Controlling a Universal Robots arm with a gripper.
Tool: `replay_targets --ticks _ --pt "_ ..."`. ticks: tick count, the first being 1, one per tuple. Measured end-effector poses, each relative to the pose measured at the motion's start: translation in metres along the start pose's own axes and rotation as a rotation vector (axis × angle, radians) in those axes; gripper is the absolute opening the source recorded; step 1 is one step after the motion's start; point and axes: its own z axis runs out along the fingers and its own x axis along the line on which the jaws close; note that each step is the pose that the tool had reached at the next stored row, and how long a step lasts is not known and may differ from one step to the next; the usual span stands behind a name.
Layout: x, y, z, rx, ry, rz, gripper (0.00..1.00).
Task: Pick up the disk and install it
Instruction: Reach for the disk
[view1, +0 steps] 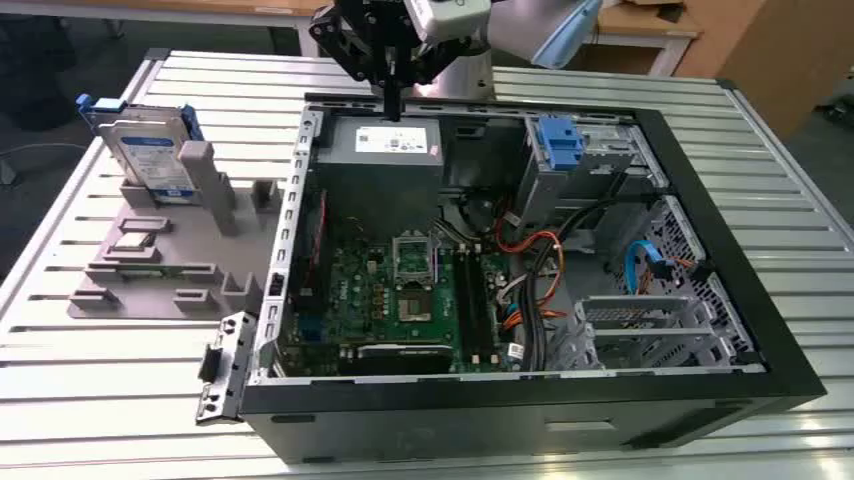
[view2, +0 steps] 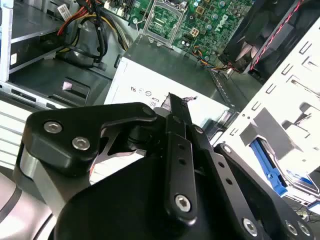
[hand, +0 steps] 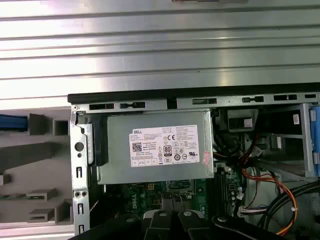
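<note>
Item: arm and gripper. In the exterior view we find the gripper (view1: 395, 108) at twelve o'clock, hanging from the arm with its fingers pointing straight down. They are drawn narrow, tip against tip, and hold nothing. The tips hover just over the far edge of the power supply box (view1: 384, 145). We cannot tell if they touch it.

Item: the disk (view1: 140, 150). It sits at ten o'clock in the exterior view, well apart from the gripper. It stands upright on edge in the grey fixture (view1: 147, 260), outside the computer case (view1: 507, 400), with the blue carrier around it.

Item: surroundings. The case lies open on the slatted table (view1: 107, 370). In the first wrist view the power supply box (hand: 155, 145) shows its white sticker. The motherboard (view1: 387, 290) lies at six o'clock of that box. A bare blue bracket (view1: 561, 145) sits in the bay at one o'clock. Orange and black cables (view1: 534, 290) run across the case floor between the board and the drive cages. The case's metal side wall (view1: 300, 200) stands between the disk and the interior.
</note>
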Motion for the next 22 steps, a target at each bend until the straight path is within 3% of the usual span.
replay_targets --ticks 12,22 --pt "0.0006 0.0000 0.0000 0.0001 0.0000 0.000 0.11" --pt "0.0105 -0.0007 -0.0002 -0.0001 -0.0003 0.000 0.11"
